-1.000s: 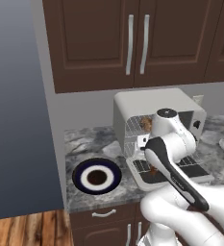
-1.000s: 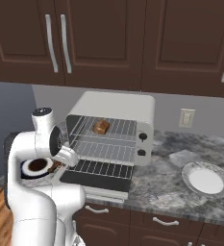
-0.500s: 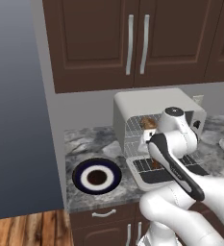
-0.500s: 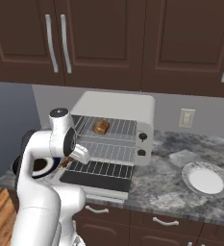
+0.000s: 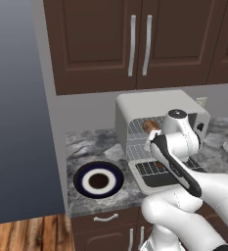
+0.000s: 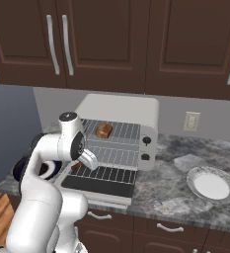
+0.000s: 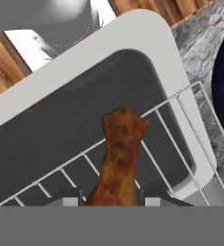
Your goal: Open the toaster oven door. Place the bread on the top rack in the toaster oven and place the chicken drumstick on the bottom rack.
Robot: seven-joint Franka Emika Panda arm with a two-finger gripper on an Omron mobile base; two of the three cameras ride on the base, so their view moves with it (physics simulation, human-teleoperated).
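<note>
The pincer (image 7: 111,201) grips a glossy, knobbly brown chicken drumstick (image 7: 117,158) over the bottom rack's (image 7: 180,129) thin silver wires. Tan bread (image 6: 104,130) sits on the top rack (image 6: 124,131). The boxy grey toaster oven (image 6: 124,106) stands on a mottled grey stone bench (image 6: 171,197) under dark wood cabinets (image 6: 111,39).

The arm (image 5: 184,147) is built of glossy white, rounded shells that swell into bulbous segments near the base and narrow toward the wrist. Dark grey to black rings mark the joints, one capping the upper cylindrical link as a round disc. A black band runs along one forearm segment, seen from the left base view
</note>
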